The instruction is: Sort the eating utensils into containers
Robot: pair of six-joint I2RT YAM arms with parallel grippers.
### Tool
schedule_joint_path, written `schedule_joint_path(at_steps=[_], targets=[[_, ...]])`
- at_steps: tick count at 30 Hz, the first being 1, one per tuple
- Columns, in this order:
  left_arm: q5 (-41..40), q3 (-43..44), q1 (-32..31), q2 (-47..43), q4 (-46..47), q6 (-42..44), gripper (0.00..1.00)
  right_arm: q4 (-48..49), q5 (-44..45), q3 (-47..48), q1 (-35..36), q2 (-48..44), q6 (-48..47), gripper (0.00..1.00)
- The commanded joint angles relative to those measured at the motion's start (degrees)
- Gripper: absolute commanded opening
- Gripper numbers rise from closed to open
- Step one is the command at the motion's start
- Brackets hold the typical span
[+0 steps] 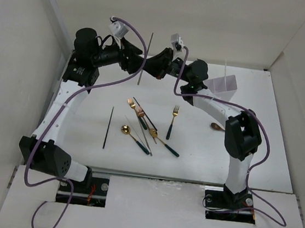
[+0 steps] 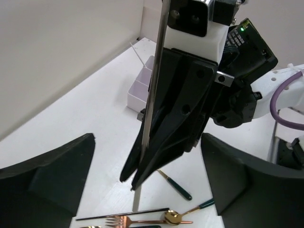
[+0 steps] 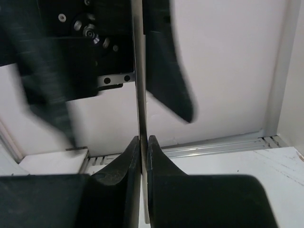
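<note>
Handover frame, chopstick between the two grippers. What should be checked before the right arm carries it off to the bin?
1. Right gripper shut on the chopstick: ok.
2. Left gripper open, fingers wide of the chopstick: ok.
3. Chopstick crosswise to the right fingers: ok.
4. White bin in view, on the right arm's side: ok.
5. Free compartment for it: cannot tell.
6. Fork and the other utensils lie on the table, away from both grippers: ok.
</note>
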Motion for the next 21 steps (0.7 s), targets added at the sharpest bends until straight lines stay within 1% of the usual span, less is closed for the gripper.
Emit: schedule_joint_path(at_steps=[1,3,5,6,7,9,10,11,12,13,14,16,17,18,21], targets=[[0.53,-1.04,-0.42,-1.61,0.69,-0.2,1.0,3.13,0.39,0.2,-1.87,-1.32,0.4,0.0],[-0.87,-1.05,-0.42,-1.08,0.69,-1.52,1.0,1.12,0.39,-0.87,-3.71,-2.55,-0.21,0.0],[-4.2,-1.05,-0.42,-1.08,-0.01,-1.52,1.0,-2.39,0.39,-2.62,-8.1,-3.69,-1.87,0.0],[-5.43,-1.05,0.1,-1.08,-0.79,-0.91,1.0,-5.19,1.09,-3.15,-9.95,-5.35,-5.71,0.0],[-8.66,-1.05,0.71,-1.69,-1.67,-0.91,1.0,-12.44,2.84,-3.77,-14.05,-6.41,-8.27,0.0],[-12.89,-1.66,2.64,-2.39,-2.38,-0.2,1.0,-19.16,5.65,-6.05,-18.12,-8.78,-14.07,0.0],[-15.53,-2.62,2.65,-2.4,-3.34,1.62,1.0,-25.81,7.32,-6.67,-20.14,-11.14,-19.84,0.0],[-20.95,-3.24,3.35,-3.01,-3.87,2.77,1.0,-29.18,11.16,-6.67,-23.55,-12.12,-23.12,0.0],[-23.18,-3.94,3.36,-3.01,-4.4,4.09,1.0,-32.35,13.38,-7.19,-25.07,-12.92,-26.37,0.0],[-24.94,-4.82,3.36,-3.71,-5.01,5.32,1.0,-35.25,15.49,-7.2,-26.47,-14.14,-32.23,0.0],[-27.31,-7.0,3.88,-4.5,-5.02,7.59,1.0,-39.02,18.29,-7.2,-28.75,-14.16,-34.64,0.0],[-29.43,-9.65,3.88,-5.38,-5.02,9.37,1.0,-39.85,18.85,-8.78,-31.13,-14.77,-37.82,0.0],[-30.48,-12.62,3.88,-6.0,-5.02,9.38,1.0,-39.85,19.55,-9.39,-32.28,-14.77,-39.22,0.0],[-33.02,-14.13,3.88,-6.0,-5.02,9.38,1.0,-39.85,20.86,-9.92,-34.29,-14.77,-39.24,0.0],[-36.28,-19.14,3.88,-6.53,-4.49,10.17,1.0,-40.99,23.23,-10.54,-35.8,-14.16,-41.96,0.0]])
